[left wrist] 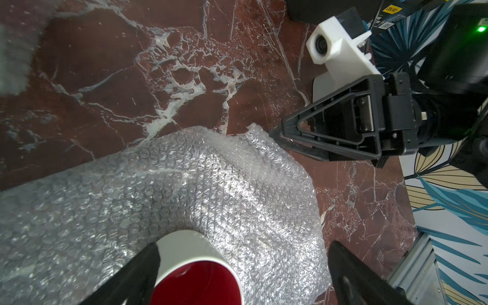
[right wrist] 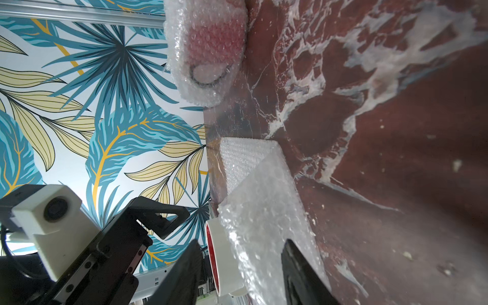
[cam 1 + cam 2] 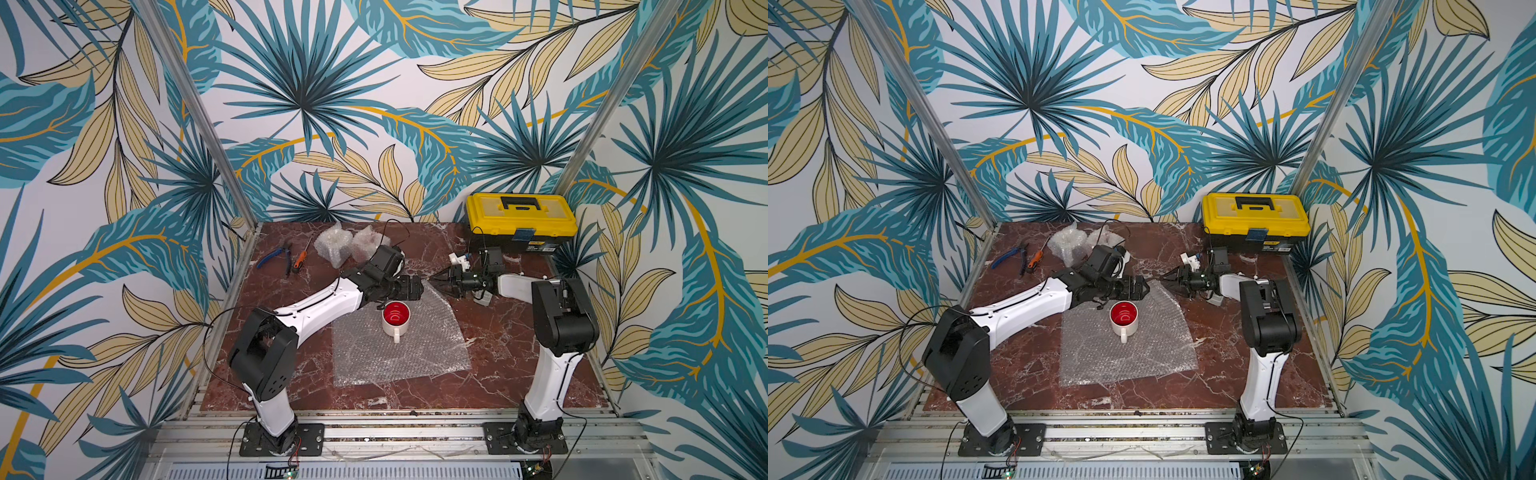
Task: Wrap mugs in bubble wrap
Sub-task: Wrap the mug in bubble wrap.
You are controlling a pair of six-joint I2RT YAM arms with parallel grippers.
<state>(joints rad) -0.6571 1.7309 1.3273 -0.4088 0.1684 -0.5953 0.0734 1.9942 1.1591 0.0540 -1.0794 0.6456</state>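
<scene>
Bolted to the metal rail [image 3: 395, 432] well in front of the mug [image 3: 396, 319], the left arm base [image 3: 282, 434] and the right arm base [image 3: 524, 434] are seen closest. Behind the mug and far to its left, blue-handled pliers [image 3: 272, 255] and an orange-handled screwdriver [image 3: 300, 259] are laid side by side on the red marble table [image 3: 519, 374]. Nearer the mug, also behind it and to its left, a whitish bundle [image 3: 332, 245] and a pinkish bundle [image 3: 368, 241] of bubbled plastic are set close together.

The left tool [image 1: 244, 245] is held just behind the mug with its fingers [image 1: 137, 272] spread wide. In the left wrist view the mug's rim is seen between them, and nothing is gripped. The mug, white outside and red inside, is stood upright on the bubble wrap [image 3: 399, 353], toward the far part of the sheet, with its handle turned toward the near rail. The sheet is spread flat under and in front of the mug, except for the corner behind and to the right of the mug, which is raised off the table.

The right tool [image 3: 435, 277] is pointed at that raised corner. In the right wrist view its fingers [image 2: 295, 264] are seen partly apart with the wrap between them, lying against one finger. It is not pinched. Farthest right and behind the mug, a yellow toolbox [image 3: 521, 222] is placed at the table's back edge.
</scene>
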